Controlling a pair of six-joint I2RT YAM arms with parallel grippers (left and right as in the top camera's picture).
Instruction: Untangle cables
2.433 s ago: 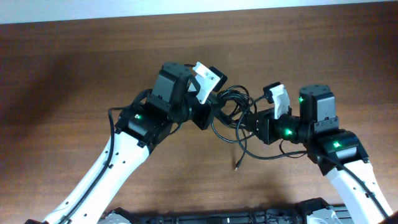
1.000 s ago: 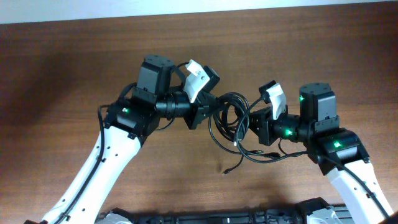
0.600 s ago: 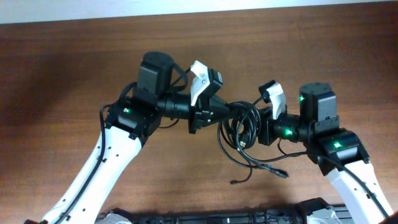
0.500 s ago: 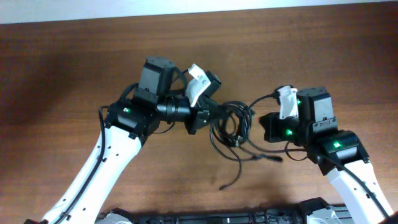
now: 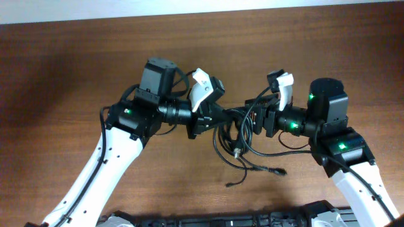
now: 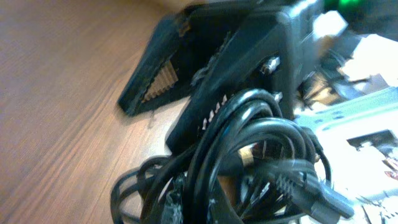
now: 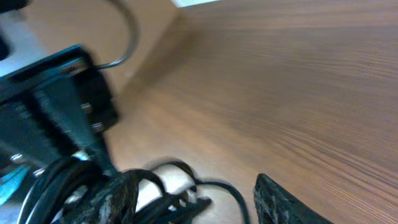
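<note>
The cables [image 5: 237, 129] are a tangled bundle of thin black cords held up between the two arms, and loose plug ends [image 5: 278, 171] trail down toward the table. My left gripper [image 5: 214, 117] is shut on the left side of the bundle. In the left wrist view the cables [image 6: 249, 168] fill the lower frame and hide my fingers. My right gripper [image 5: 257, 118] is at the right side of the bundle. In the right wrist view its fingers [image 7: 193, 200] are spread wide, with the cables [image 7: 165, 200] looped round the left finger.
The brown wooden table [image 5: 76, 63] lies under both arms. A pale wall edge [image 5: 189, 7] runs along the far side. A dark strip [image 5: 221, 221] lines the front edge between the arm bases.
Half a second ago my right gripper had pulled away to the right, clear of the bundle. It is now back against the bundle's right side. The hanging cable ends have swung.
</note>
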